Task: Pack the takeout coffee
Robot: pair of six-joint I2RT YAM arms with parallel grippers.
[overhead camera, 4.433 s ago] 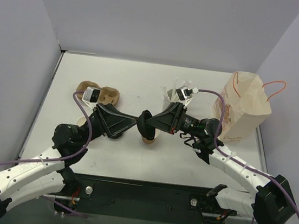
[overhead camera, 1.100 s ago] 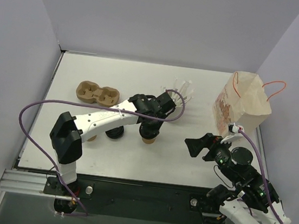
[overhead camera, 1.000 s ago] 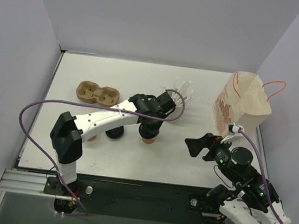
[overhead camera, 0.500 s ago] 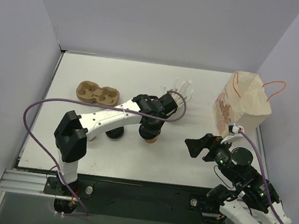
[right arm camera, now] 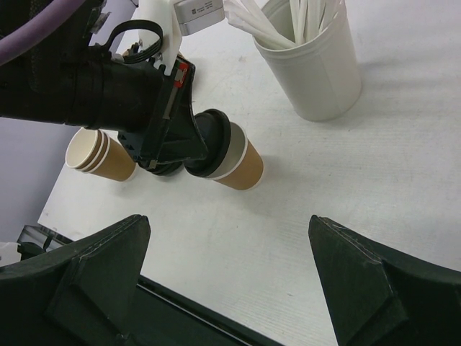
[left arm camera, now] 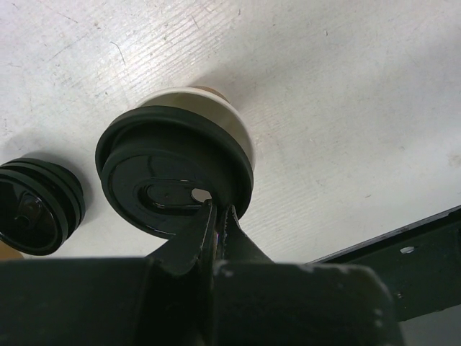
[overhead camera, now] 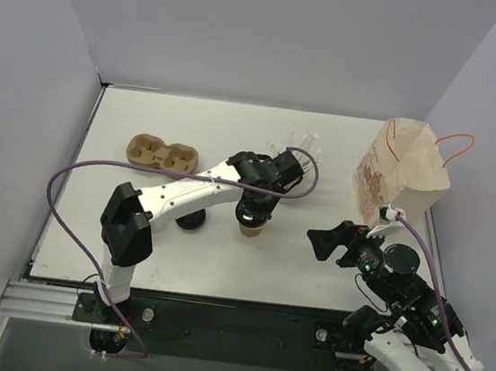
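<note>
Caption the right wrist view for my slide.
Closed left gripper at the black lid of the takeout coffee, between stacked paper cups and a white cup of straws, seen past the open right gripper.

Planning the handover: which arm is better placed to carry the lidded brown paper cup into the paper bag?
Right, probably. The right gripper is open and faces the brown kraft-paper cup with black lid; the tan paper bag stands to the right too. The left gripper is shut, tips on the lid.

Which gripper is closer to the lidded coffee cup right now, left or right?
Left. The left gripper, shut, has its tips at the lid rim of the takeout coffee; the right gripper hangs open well apart from it, nearer the paper bag.
</note>
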